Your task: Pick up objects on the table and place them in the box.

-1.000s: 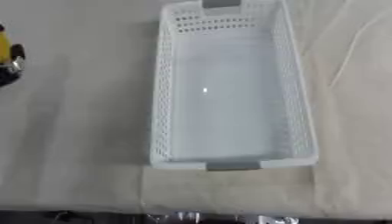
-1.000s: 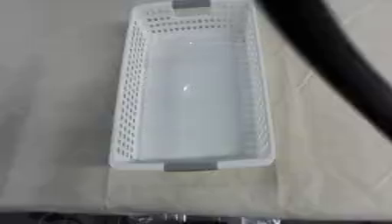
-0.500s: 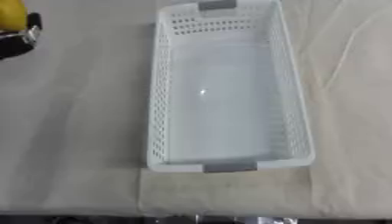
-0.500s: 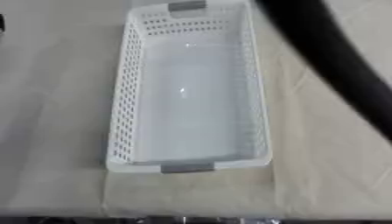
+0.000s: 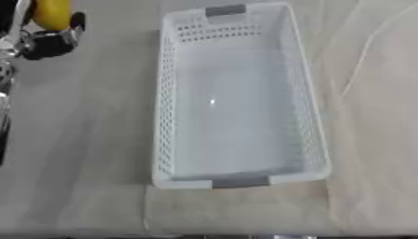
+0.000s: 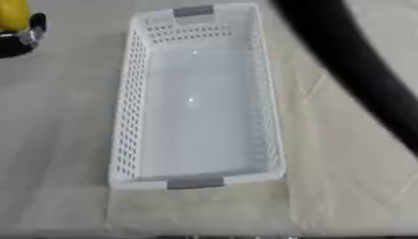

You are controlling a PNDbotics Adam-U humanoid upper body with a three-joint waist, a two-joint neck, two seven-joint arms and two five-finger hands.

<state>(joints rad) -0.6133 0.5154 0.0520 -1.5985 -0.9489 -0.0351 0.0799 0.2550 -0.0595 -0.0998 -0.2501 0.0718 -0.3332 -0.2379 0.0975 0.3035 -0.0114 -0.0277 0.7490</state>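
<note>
Carrying a yellow rounded object (image 5: pixel 51 13), left hand (image 5: pixel 49 41) fingers curled around it; clear the white perforated plastic box (image 5: pixel 237 98) left wall, then release over its empty floor.

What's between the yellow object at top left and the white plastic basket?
Only bare beige tablecloth separates the yellow object from the white perforated basket, seen in the left eye view.

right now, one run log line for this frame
left hand: shut on yellow object, upper left | box: empty | right hand: not in view
</note>
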